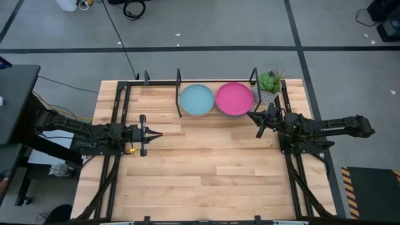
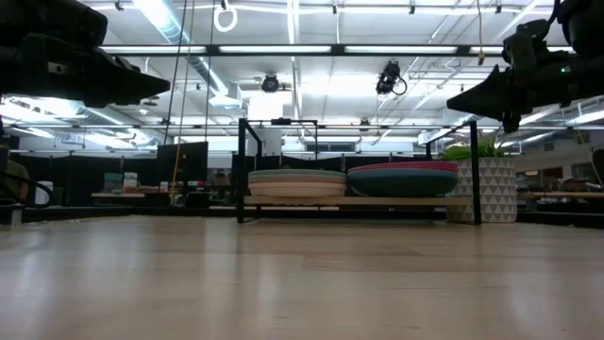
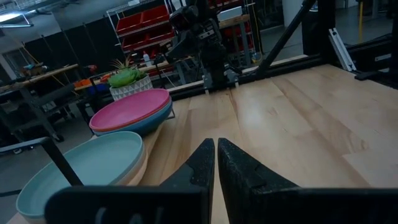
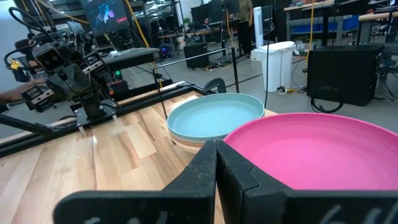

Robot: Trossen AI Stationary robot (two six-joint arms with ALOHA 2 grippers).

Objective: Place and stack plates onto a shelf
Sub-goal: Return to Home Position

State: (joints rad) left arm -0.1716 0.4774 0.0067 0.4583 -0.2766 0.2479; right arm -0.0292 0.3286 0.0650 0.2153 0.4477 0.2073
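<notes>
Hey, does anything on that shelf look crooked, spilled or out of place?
Nothing stands out. The light teal plate and the pink plate top two neat, level stacks on the shelf, with the potted plant upright beside them.

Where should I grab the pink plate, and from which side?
Pinch the pink plate by its rim on the side facing the open table. It lies flat on a stack, with the shelf rail behind, the light teal plate on one side, the plant on the other.
</notes>
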